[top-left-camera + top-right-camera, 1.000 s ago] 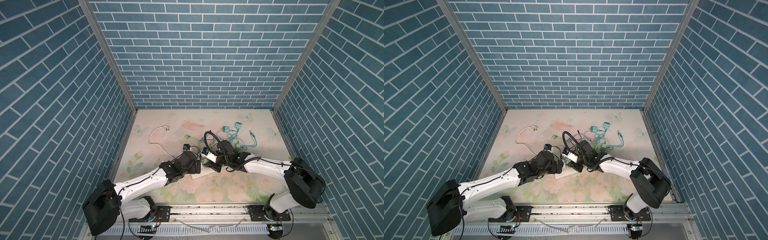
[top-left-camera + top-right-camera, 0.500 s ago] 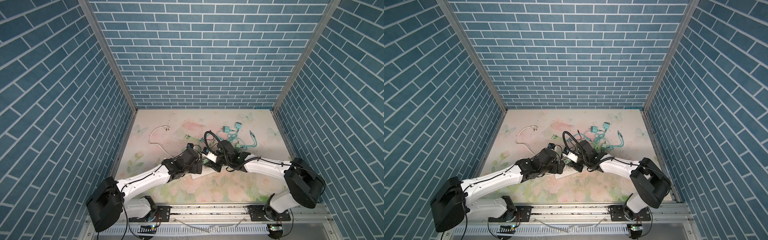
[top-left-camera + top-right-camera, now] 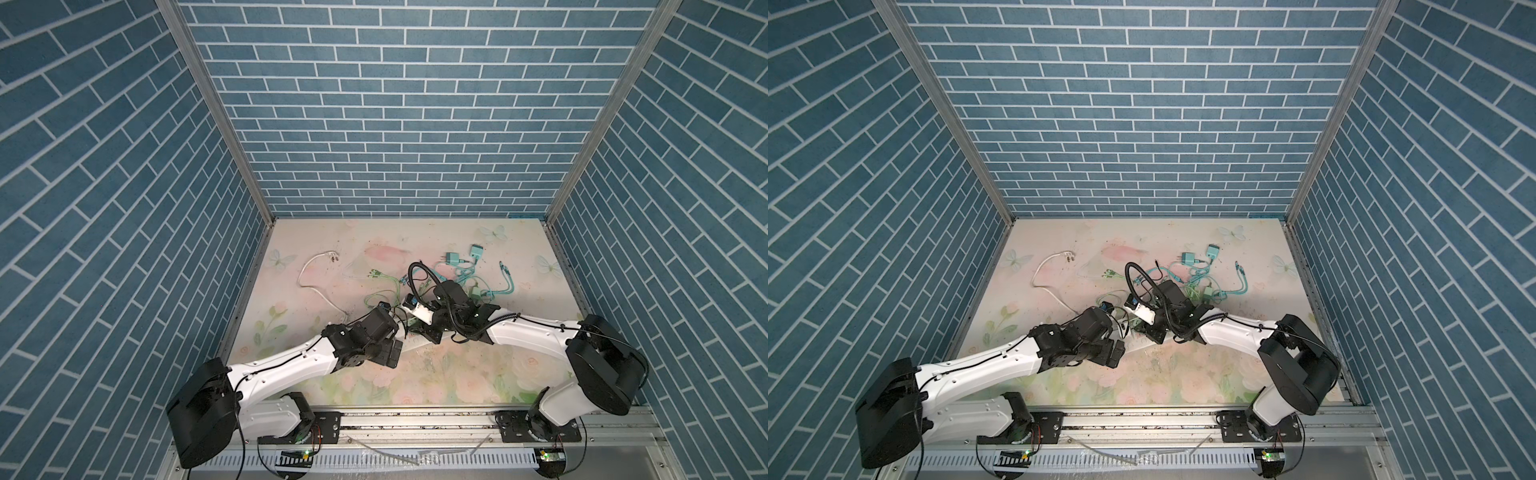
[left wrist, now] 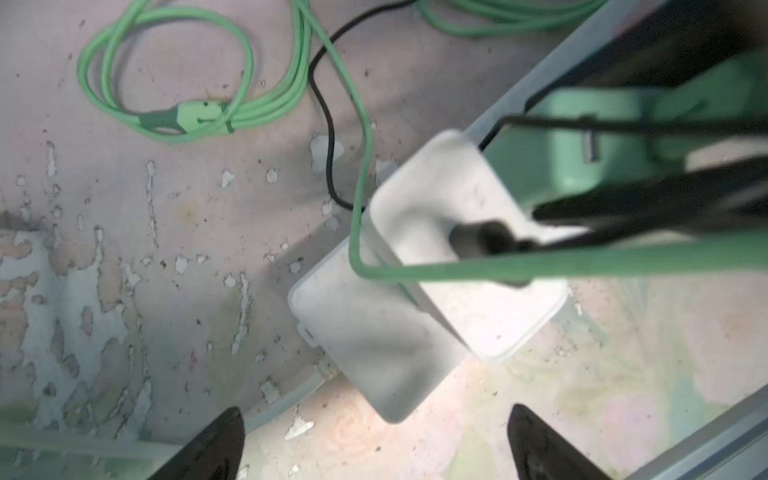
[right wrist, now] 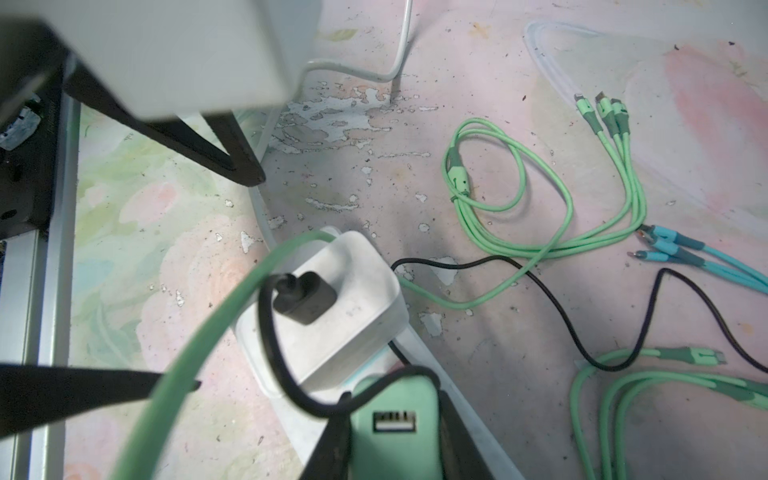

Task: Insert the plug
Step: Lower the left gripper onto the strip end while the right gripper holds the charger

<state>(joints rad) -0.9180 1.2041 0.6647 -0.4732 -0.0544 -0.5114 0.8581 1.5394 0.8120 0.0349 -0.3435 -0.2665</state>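
Standing by the flowered table (image 3: 457, 374), I see the two arms meet near its middle. The right gripper (image 5: 392, 397) is clamped tight on the mint-green plug adapter (image 5: 395, 440), a black finger on either side of its body, and the adapter's USB port faces the wrist camera. The adapter sits at the white power strip (image 4: 365, 345), just beside a white charger (image 5: 357, 286) that stands on the strip with a black USB plug (image 5: 307, 303) pushed into its top. The adapter's own body hides its pins, so I cannot tell whether they are in a socket or only above one.

The left gripper (image 4: 374, 415) is spread as wide as it goes and has hold of nothing. Its tips sit low over the table near the strip's end, clear of it.

A thick green cable (image 5: 199, 353) arches across in front of the white charger, and a thin black cable (image 5: 540, 286) runs from the plug out over the table. Loose green cables (image 5: 498, 199) and teal cables (image 5: 685, 249) lie in a tangle beyond the strip. The strip's white cable (image 3: 311, 282) runs from its end out to the left. Two teal chargers (image 3: 453, 258) rest near the back wall.
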